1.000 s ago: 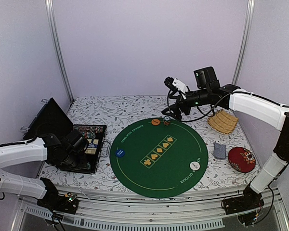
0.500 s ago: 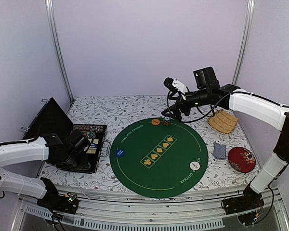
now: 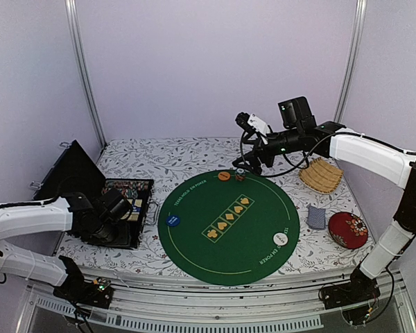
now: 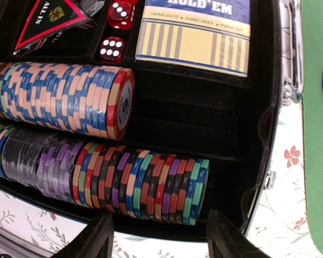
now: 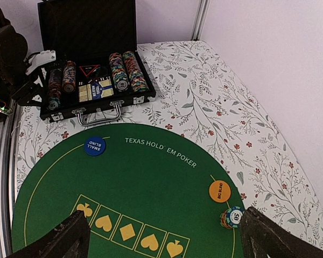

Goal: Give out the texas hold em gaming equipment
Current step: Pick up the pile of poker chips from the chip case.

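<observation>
Your striped multicoloured poker chips (image 4: 134,185) stand on edge in four rows inside the open black carry case (image 4: 253,140). The nearest row sits right under your left gripper (image 4: 159,244), whose jaws stand apart with nothing between them, hanging over the case's near wall. Past the second chip row (image 4: 64,99) you've got two red dice (image 4: 120,13), a black-and-red triangular marker (image 4: 51,19) and a blue-and-cream boxed card deck (image 4: 194,37). Now out onto the big round green felt mat (image 3: 194,257): a flat round blue button disc (image 3: 172,220) lies near its left edge, a flat orange button disc (image 3: 224,175) at the far edge with a short stack of chips (image 3: 240,173) just beside it, and a flat white button disc (image 3: 281,238) towards the right. Your right gripper (image 5: 167,242) hovers over that far edge, fingers spread wide, holding nothing. Right of the mat, a small pile of grey-blue-backed playing cards (image 3: 317,216) lies just beside a red round dish (image 3: 347,229), with a woven straw tray (image 3: 321,173) farther back
</observation>
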Motion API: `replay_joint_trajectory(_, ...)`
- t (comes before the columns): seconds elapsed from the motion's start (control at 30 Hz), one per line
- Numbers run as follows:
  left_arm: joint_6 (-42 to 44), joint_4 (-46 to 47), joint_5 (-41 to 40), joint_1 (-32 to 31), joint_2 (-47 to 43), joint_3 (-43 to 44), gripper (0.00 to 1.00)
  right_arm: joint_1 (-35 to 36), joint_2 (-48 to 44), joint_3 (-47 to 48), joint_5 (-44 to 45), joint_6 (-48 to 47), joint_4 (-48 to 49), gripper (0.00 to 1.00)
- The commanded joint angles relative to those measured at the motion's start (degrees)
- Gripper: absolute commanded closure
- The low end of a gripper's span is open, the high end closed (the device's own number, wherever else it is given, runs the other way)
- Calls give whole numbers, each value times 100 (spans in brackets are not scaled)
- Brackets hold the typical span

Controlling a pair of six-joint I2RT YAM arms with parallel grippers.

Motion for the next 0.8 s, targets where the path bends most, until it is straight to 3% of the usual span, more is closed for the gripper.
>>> replay_joint_trajectory(0.0,214,664,-131,-30,134,159,39,37,44,106,-53,-68,-93,1)
replay_joint_trajectory(0.33,125,71,-743,-34,358,567,37,46,31,143,-77,-52,-128,1)
replay_joint_trajectory(0.77,-19,88,-597,-16,430,363,39,51,72,196,-89,-68,-208,1)
